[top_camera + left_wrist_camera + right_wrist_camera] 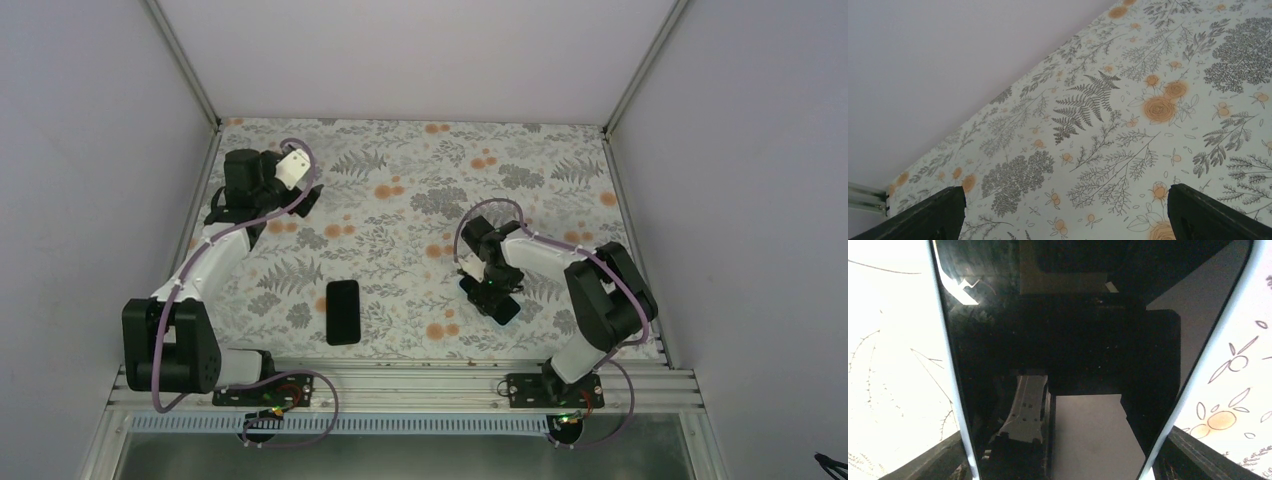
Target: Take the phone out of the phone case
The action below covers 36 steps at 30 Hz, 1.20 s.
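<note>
A matte, flat floral print of grey ferns and orange blooms covers the worktop. Near its front edge lies a bare black phone, a slim glossy slab with rounded corners, flat on the print with its long sides running front to back.

To the right of that bare black phone, near it but apart, lies the phone. It is also flat, but turned at a slant, and it sits in the phone case. From the right wrist its dark glass screen fills the view, smooth and mirror-like, reflecting the hardware above it. The case shows only as a thin, pale blue, slightly translucent rim down each long side.

The right claw hangs directly over this phone, spread wide. Its blunt black fingers stand just outside the two blue rims; whether they touch the case cannot be told.

The left claw is well apart from the bare black phone, toward the far left corner of the worktop. It too is spread wide, and between its dark wedge-shaped fingers only the printed surface and the plain pale wall show.
</note>
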Motion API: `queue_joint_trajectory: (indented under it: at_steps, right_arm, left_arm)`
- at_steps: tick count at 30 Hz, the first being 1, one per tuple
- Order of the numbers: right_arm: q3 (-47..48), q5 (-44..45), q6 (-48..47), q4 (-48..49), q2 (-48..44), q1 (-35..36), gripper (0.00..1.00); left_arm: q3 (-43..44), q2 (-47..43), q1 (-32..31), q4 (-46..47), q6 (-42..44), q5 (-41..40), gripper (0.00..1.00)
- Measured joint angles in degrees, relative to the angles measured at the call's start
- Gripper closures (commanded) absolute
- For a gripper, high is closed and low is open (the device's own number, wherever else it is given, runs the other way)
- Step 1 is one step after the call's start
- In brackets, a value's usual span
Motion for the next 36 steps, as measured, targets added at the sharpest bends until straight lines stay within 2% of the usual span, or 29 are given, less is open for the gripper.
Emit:
queue_joint_trajectory:
  at_steps: [3, 9, 22, 36]
  right_arm:
    - [0.37, 1.09, -0.11, -0.15, 0.0, 0.02, 0.38]
    - [0.92, 3.26, -1.62, 2.56, -0.66, -0.31, 0.41]
    - [5.86, 5.62, -6.14, 14.56, -4.61, -0.68, 0.38]
    - [11.02, 9.79, -7.45, 23.78, -1.16, -0.48, 0.38]
  left_arm:
    - [0.9, 1.07, 0.0, 0.31, -0.7, -0.11, 0.0]
    - [7.96, 7.15, -1.6, -0.7, -2.8, 1.81, 0.0]
    - [27.67, 26.43, -12.24, -12.02, -8.98, 12.5, 0.0]
    - [41.64, 40.59, -14.12, -23.56, -16.35, 32.02, 0.03]
